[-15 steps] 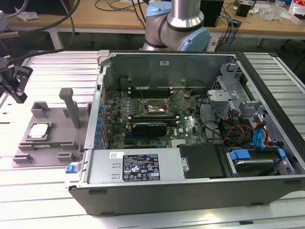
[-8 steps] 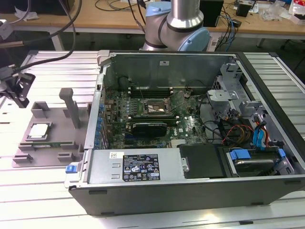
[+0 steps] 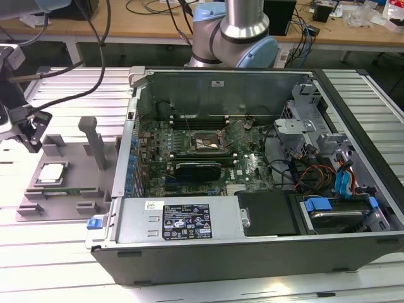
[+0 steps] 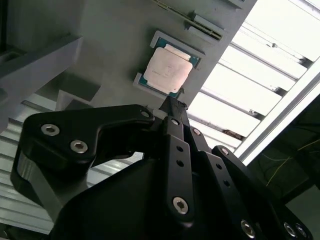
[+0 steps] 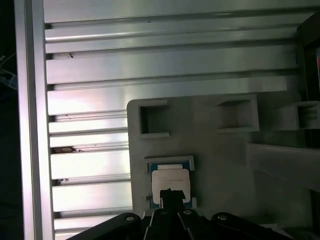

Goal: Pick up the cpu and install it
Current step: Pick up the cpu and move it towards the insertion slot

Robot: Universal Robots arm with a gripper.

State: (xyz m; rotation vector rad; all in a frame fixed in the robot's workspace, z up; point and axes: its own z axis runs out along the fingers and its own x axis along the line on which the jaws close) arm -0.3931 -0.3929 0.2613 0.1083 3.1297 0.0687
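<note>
In the second wrist view the gripper (image 4: pixel 172 104) has its fingers (image 4: pixel 176 125) drawn together to a single narrow tip with nothing between them. It hangs over the cpu (image 4: pixel 167 70), which lies flat, shiny side up, in its square seat on the grey tray (image 3: pixel 76 202). In the exterior view the gripper (image 3: pixel 33 136) is above the tray, clear of the cpu (image 3: pixel 52 172), well apart from the open computer case (image 3: pixel 252 221).
</note>
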